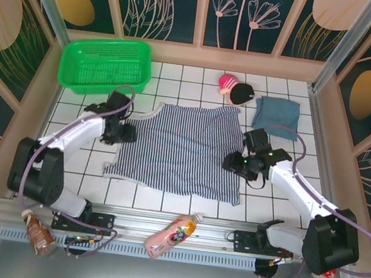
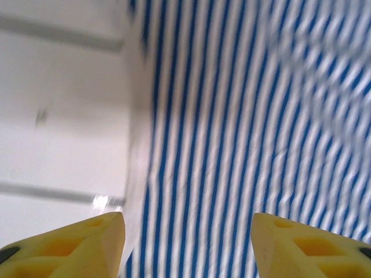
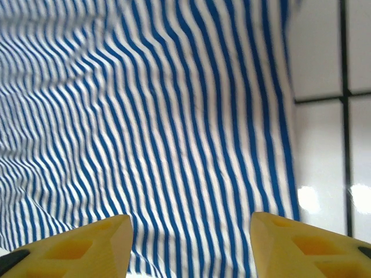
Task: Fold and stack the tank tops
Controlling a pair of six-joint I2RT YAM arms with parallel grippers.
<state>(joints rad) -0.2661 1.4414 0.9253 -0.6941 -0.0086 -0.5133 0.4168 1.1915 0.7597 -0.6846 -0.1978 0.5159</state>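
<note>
We see the striped tank top (image 1: 184, 149) spread flat across the middle of the white tiled table (image 1: 180, 76), its thin navy-and-white stripes lightly rippled; its left edge curves inward between two jutting corners, while its right edge runs nearly straight. The blue-grey tank top (image 1: 277, 114) lies as a small folded square at the far right, apart from the striped one and just beside the pink-and-black toy (image 1: 236, 88). The left gripper (image 1: 127, 133) sits over the striped top's left edge, the right gripper (image 1: 229, 163) over its right edge. In each wrist view the yellow fingers stand well apart with nothing clasped between them: the left gripper (image 2: 186, 215) has cloth below and bare tile beyond the hem on one side; the right gripper (image 3: 190, 215) likewise, with the hem running close by one fingertip. A green basket (image 1: 103, 88) stands at the far left, near the top's far-left corner. Bare tile shows along the near edge, the far strip and both side margins.
</note>
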